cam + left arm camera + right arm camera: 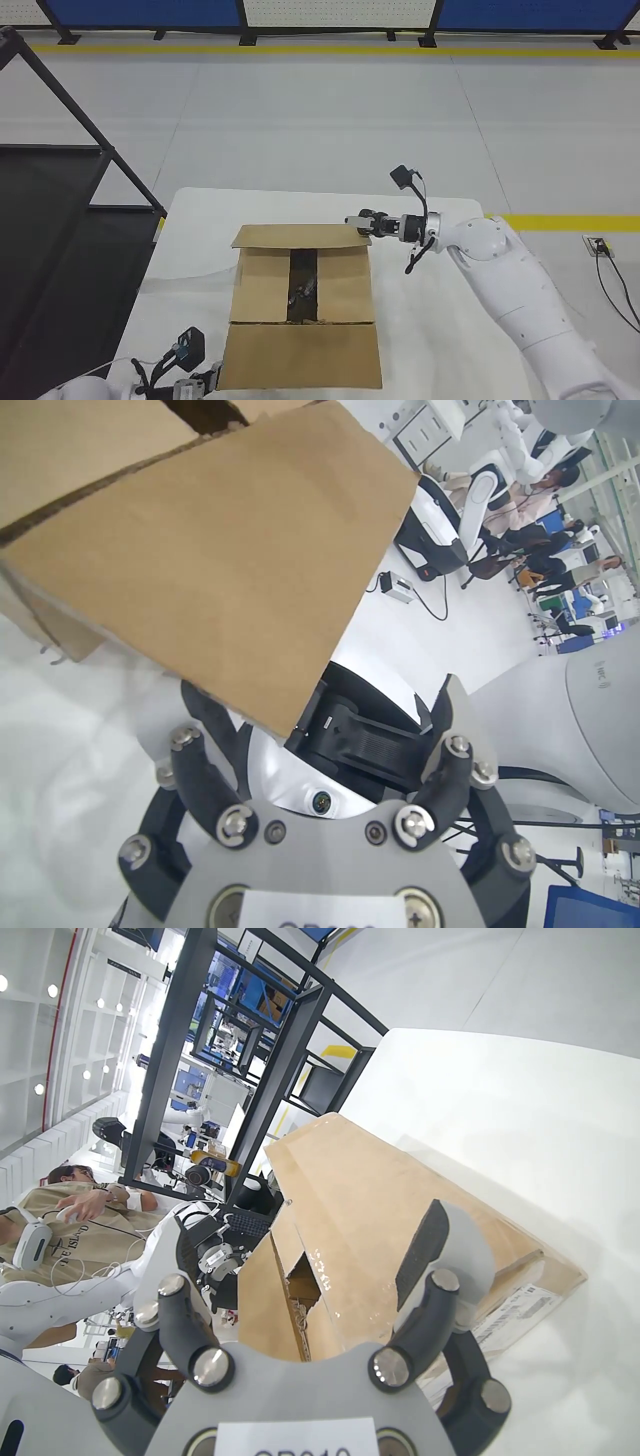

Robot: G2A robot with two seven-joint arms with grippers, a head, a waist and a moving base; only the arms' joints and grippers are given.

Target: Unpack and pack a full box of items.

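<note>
Box [303, 300], part-open; right gripper [358, 218] at 1 o'clock, left gripper [325, 700] at 8 o'clock, both jaws spread wide and empty: a lopsided tug could skid it.

We see a brown cardboard box [262, 290] standing in the middle of the white table [430, 330], its top half open. The far flap [298, 236] leans inward and the near flap [300, 356] spreads outward. The left and right flaps fold inward, leaving a dark slot [303, 262] where indistinct items [302, 292] show.
</note>
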